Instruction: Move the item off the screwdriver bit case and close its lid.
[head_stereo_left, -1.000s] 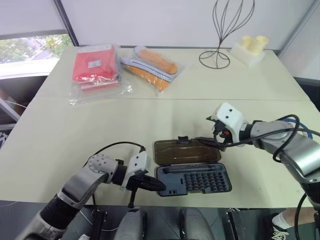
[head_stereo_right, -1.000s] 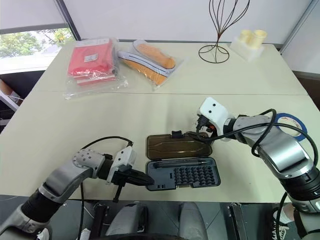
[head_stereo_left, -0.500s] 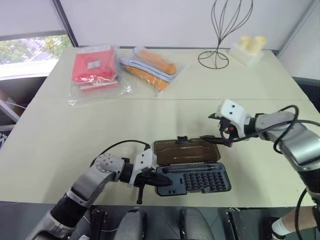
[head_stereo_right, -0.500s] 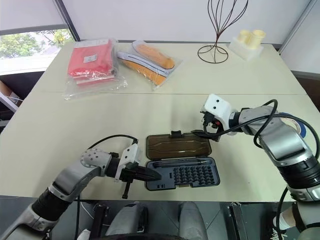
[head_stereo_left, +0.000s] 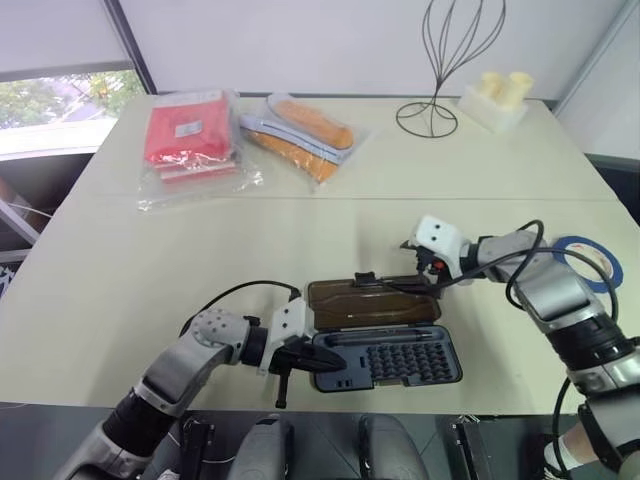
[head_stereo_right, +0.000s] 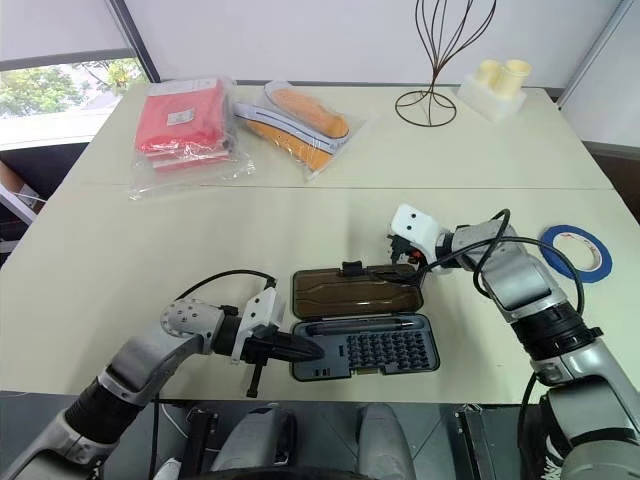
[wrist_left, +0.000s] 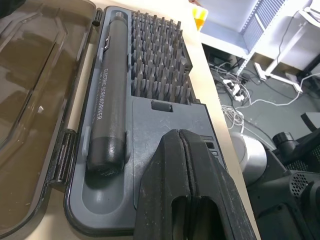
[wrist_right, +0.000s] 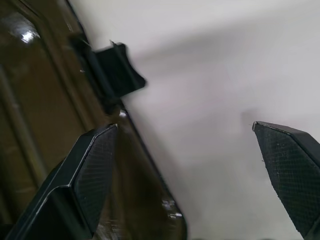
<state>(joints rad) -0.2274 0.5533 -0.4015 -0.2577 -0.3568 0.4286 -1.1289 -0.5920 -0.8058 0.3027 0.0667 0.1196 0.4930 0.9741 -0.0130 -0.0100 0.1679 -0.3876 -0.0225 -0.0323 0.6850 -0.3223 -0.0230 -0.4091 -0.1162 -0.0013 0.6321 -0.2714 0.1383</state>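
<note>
The flat dark grey plastic screwdriver bit case (head_stereo_left: 388, 358) lies open near the front edge of the cream table (head_stereo_left: 200, 230), rows of small bits and a grey driver handle bedded in its tray. Its translucent smoky-brown lid (head_stereo_left: 372, 302) lies flat on the table behind the tray, latch tab toward the far side. The flat blue ring of tape with a white core (head_stereo_right: 575, 251) rests on the table near the right edge, well apart from the case. The left gripper (wrist_left: 182, 155) has its two black fingers pressed together, tips over the tray's left end. The right gripper (wrist_right: 185, 165) is spread wide at the lid's far long edge near the latch tab, one finger (wrist_right: 92, 175) over the lid, the other over bare table, holding nothing.
</note>
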